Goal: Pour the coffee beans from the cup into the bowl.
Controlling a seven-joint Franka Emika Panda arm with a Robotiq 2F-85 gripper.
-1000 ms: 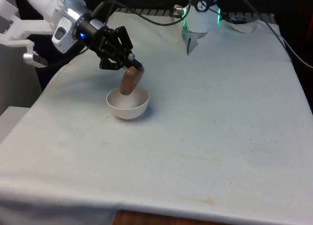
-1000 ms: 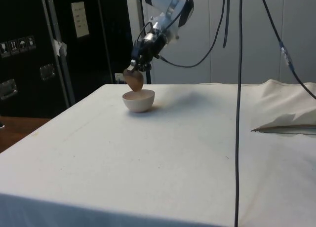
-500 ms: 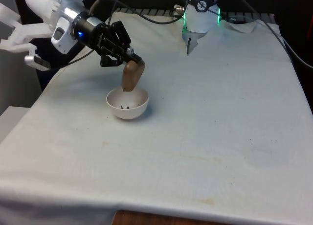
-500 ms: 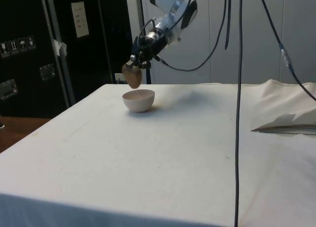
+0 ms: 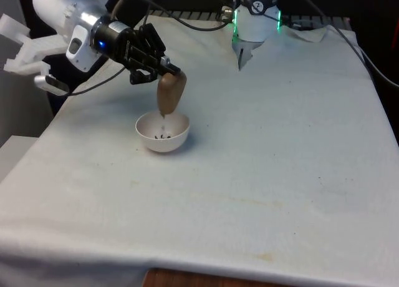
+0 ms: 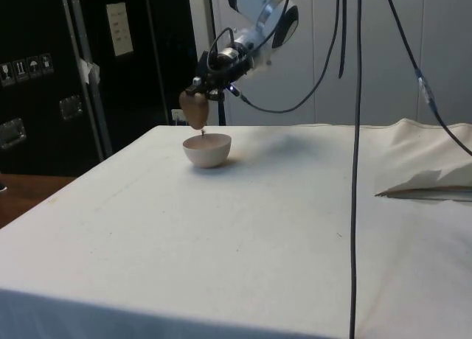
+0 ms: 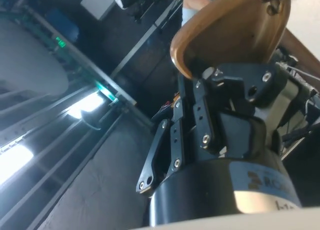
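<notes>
- The long table under a white cloth (image 5: 280,150) is the biggest thing here. Nearly all of its surface lies bare: the near half and the whole of the front view's right side are open, with only faint stains on the cloth toward the near edge.
- A loose fold of white cloth (image 6: 431,178) bunches up at the table's edge in the side view, well apart from the work going on.
- Thin black cables (image 6: 356,133) hang down across the side view, in front of the table.
- The white robot arm (image 5: 68,15) reaches in over the table's edge at the front view's left, tilted downward toward the bowl.
- The black two-finger gripper (image 5: 161,72) is clamped on the rim of the cup, as the wrist view (image 7: 235,80) shows up close.
- The small round white bowl (image 5: 163,132) sits about midway along the table's side on the front view's left, close to that side edge. A few dark coffee beans (image 5: 163,136) lie in its bottom.
- The brown tapered cup (image 5: 170,93) hangs mouth-down, just above the bowl's rim and apart from it; in the side view (image 6: 195,108) it hovers over the bowl (image 6: 207,149) on the side toward the dark cabinets.
</notes>
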